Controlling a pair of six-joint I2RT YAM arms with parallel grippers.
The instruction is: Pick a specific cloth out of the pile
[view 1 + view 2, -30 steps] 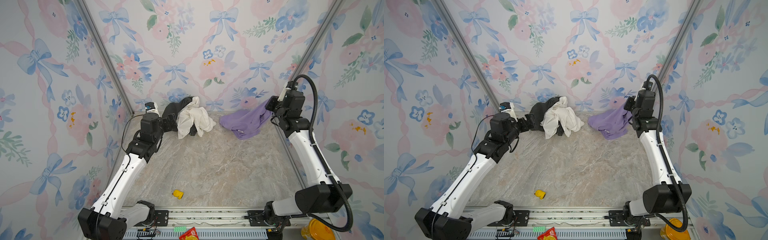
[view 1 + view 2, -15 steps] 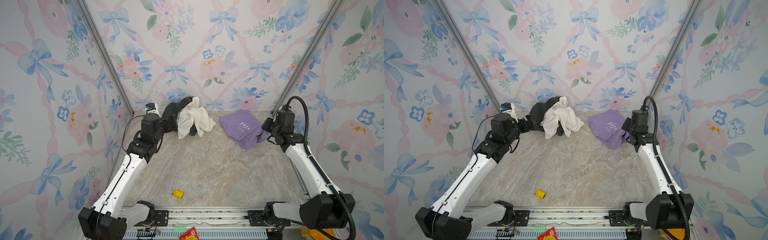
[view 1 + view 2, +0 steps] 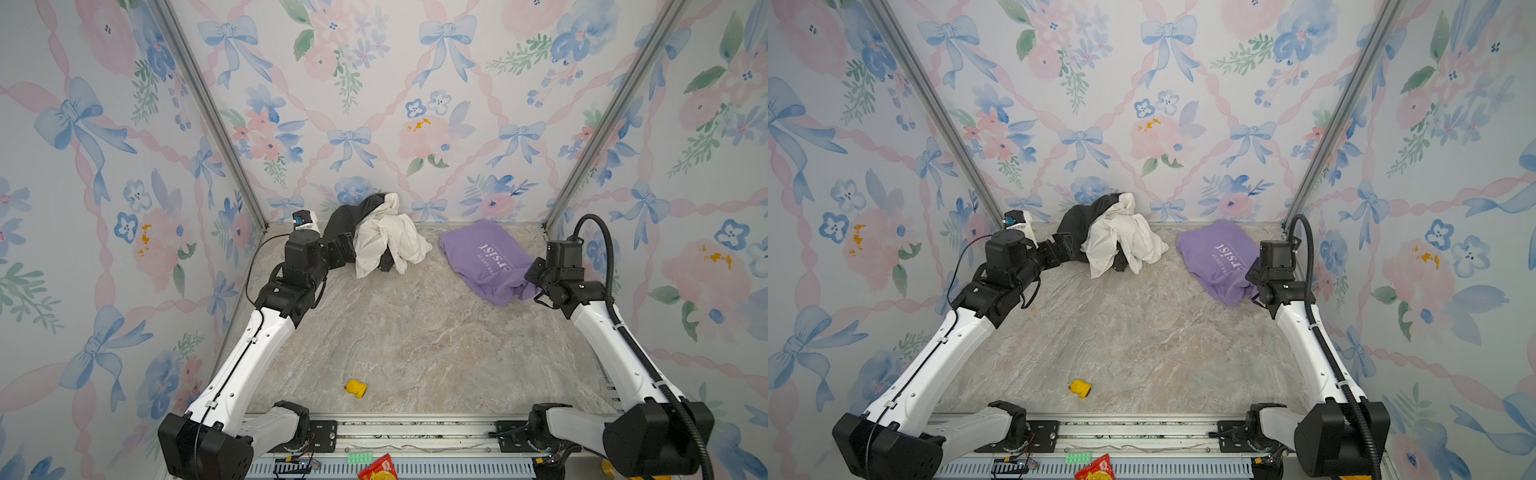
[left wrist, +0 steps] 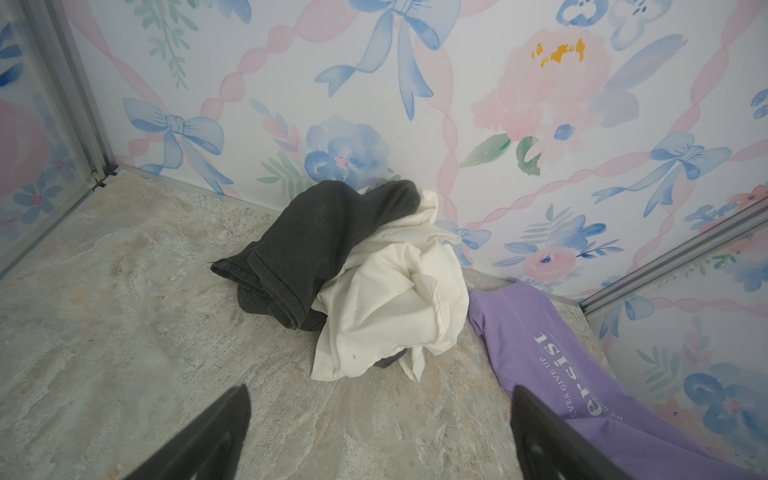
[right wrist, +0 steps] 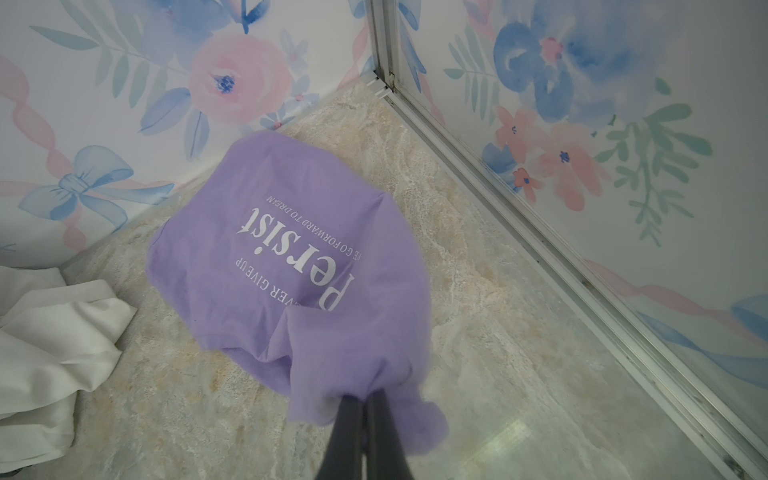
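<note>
Right pincer [image 5: 365, 399] dropped with the cloth [image 3: 482, 257]: now lying print-up on worktop [image 3: 415, 340] back-right, apart from the pile [image 3: 382, 237], edge pinched tight. Left pincer [image 4: 379, 392] spread wide, beside pile.

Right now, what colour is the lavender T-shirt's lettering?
White lettering on the lavender T-shirt, clearest in the right wrist view.

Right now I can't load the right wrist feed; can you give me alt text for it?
The right pincer is shut on a bunched edge of the lavender T-shirt, which is spread on the marble tabletop with its white "Persist" print facing up. A cream-white garment lies apart from it.
</note>
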